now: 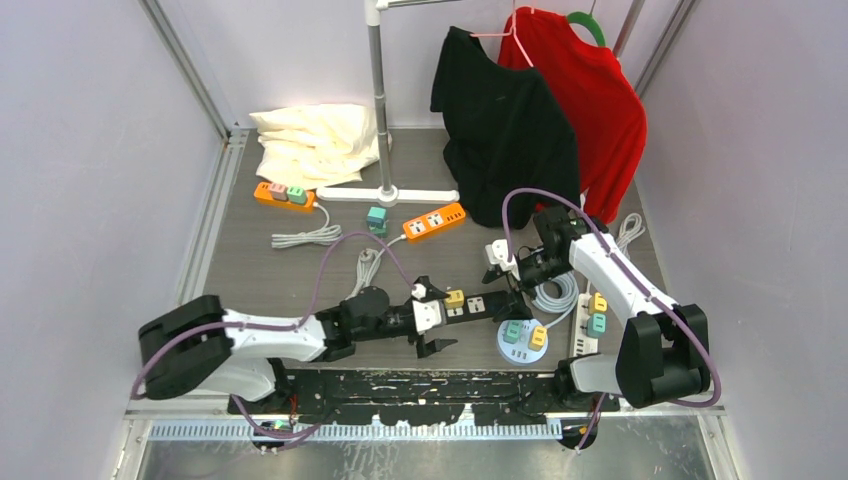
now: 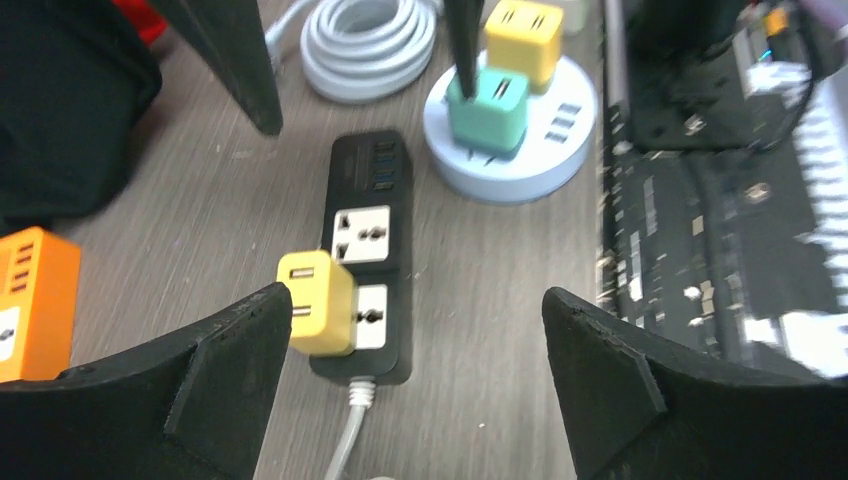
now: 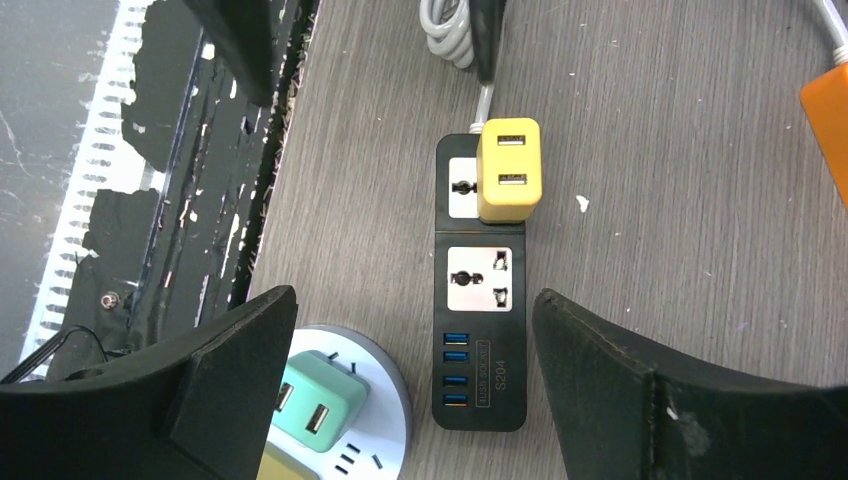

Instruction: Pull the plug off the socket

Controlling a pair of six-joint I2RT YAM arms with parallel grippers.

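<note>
The black power strip (image 3: 480,325) carries "S204" in pale letters on its end by the blue USB ports (image 3: 456,368) (a boxed word just beside it is too small to make out).

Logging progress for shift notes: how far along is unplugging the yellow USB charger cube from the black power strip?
Done: nothing visible; the yellow USB charger cube stands on the end socket of the black power strip, apparently seated. In hand: nothing; the left gripper and right gripper hang open and empty over the strip. Left: grip the cube and pull it free.
</note>
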